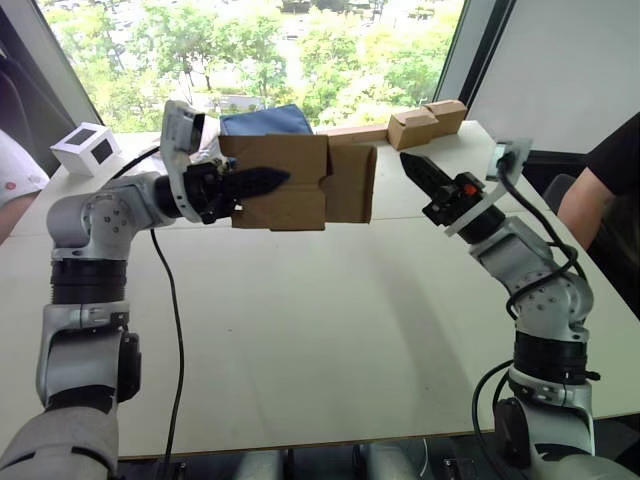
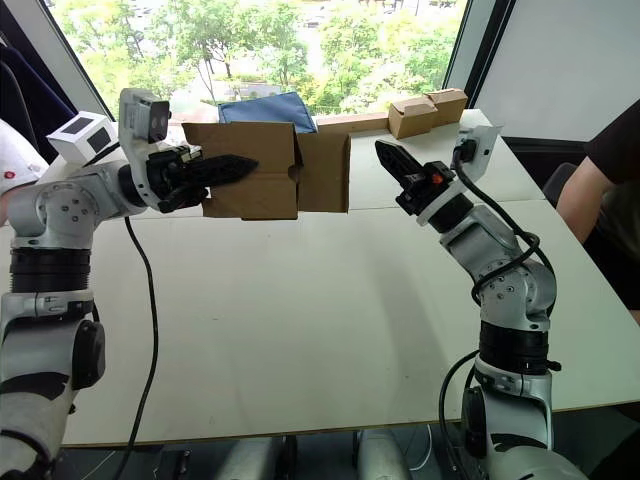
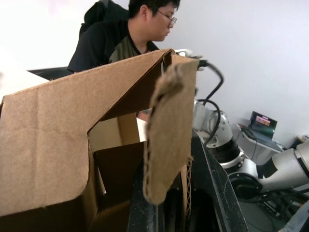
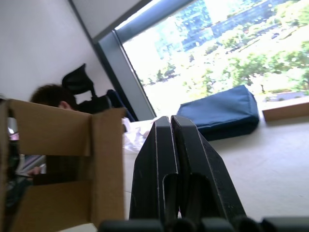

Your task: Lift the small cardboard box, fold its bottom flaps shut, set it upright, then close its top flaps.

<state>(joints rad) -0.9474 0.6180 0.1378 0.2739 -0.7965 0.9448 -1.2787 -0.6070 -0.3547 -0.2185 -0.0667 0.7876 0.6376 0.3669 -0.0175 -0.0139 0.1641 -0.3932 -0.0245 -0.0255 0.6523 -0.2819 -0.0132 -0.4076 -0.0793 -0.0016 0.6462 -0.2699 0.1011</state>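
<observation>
Silver-grey jointed arms, black cables, black pincer (image 1: pixel 262 181) fingers, red wrist marks.

I see the small cardboard box (image 1: pixel 290 182) held clear above the table (image 1: pixel 330 330), toward its far edge, clamped at its left side by the left gripper (image 1: pixel 262 181). The right gripper (image 1: pixel 418 170), fingers together, hangs just right of the box, apart from it. A white box (image 1: pixel 86 148) sits at the far-left corner; cardboard blocks (image 1: pixel 425 122) lie along the far edge, right of a bag (image 1: pixel 265 121).

White box with a dark window (image 1: pixel 87 149) at the desk's (image 1: pixel 330 330) far left corner, blue bag (image 2: pixel 268 109) beside tan cardboard blocks (image 1: pixel 425 123).
</observation>
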